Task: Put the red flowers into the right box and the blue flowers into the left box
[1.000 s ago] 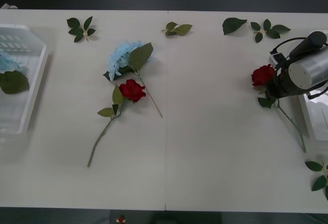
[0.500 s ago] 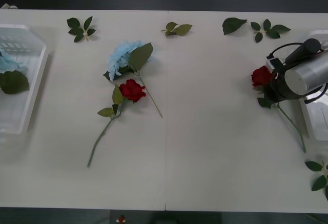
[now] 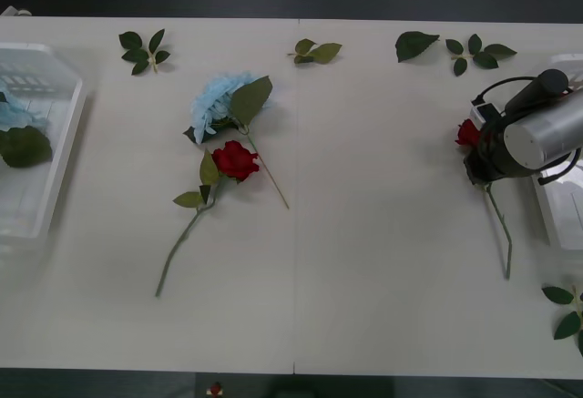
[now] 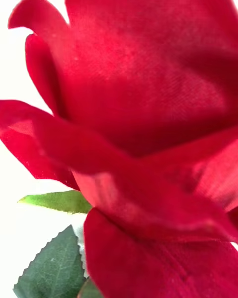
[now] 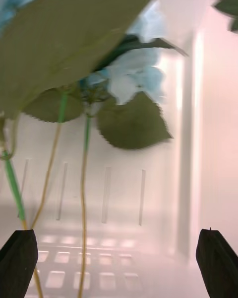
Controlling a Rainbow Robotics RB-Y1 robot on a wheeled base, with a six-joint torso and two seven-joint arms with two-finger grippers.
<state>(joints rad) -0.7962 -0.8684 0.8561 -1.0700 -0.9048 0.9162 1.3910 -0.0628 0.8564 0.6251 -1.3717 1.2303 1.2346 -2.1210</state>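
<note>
My right gripper (image 3: 477, 146) is at the table's right side, shut on a red flower (image 3: 468, 132) just below its bloom. That bloom (image 4: 148, 129) sits very close in the right wrist view, and the stem (image 3: 498, 234) trails down toward the front. The right box (image 3: 563, 209) lies just right of the arm. Mid-table, another red flower (image 3: 235, 159) lies against a blue flower (image 3: 217, 100). My left gripper (image 5: 116, 234) hangs open above the left box (image 5: 148, 203), where blue flowers (image 5: 141, 77) lie. The front view shows that left box (image 3: 55, 175) with blue flowers (image 3: 11, 116) inside.
Loose green leaf sprigs lie along the far edge (image 3: 144, 51) (image 3: 315, 51) (image 3: 455, 50) and at the front right corner (image 3: 569, 311). The table's front half between the two boxes is bare but for flower stems.
The right arm has turned the rose a little. Its stem has swung from slanting toward the right box to pointing nearly straight at the front edge.
</note>
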